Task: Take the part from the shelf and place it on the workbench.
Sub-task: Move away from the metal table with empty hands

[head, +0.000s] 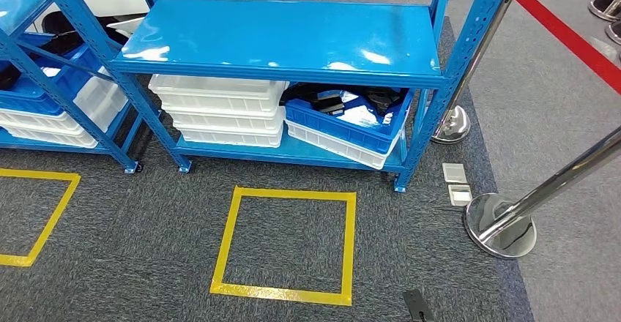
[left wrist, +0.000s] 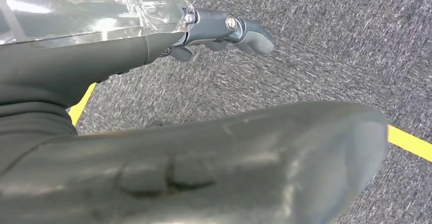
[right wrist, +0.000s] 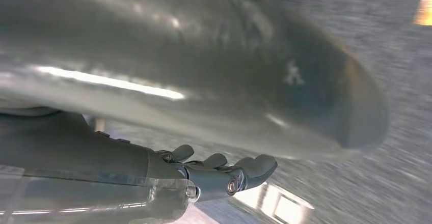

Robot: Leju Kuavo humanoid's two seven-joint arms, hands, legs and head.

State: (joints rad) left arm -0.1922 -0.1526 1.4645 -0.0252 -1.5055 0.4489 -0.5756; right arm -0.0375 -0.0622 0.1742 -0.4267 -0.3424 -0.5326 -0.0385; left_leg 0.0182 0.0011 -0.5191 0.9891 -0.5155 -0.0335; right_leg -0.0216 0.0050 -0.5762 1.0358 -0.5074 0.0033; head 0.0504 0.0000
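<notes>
Parts [head: 344,106] in blue bin [head: 351,133] on shelf [head: 293,40] | hands empty

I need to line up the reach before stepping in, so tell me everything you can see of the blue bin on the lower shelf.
The blue bin is an open-topped crate, plastic by its look, on the lower level of the blue shelf, at its right end. It sits tilted on a white crate, its right end nearer the front, with a stack of white crates to its left. Inside lie dark parts and clear bags with white pieces; what they are is too small to tell. The upper shelf board hides its rear part. No hand touches it.
</notes>
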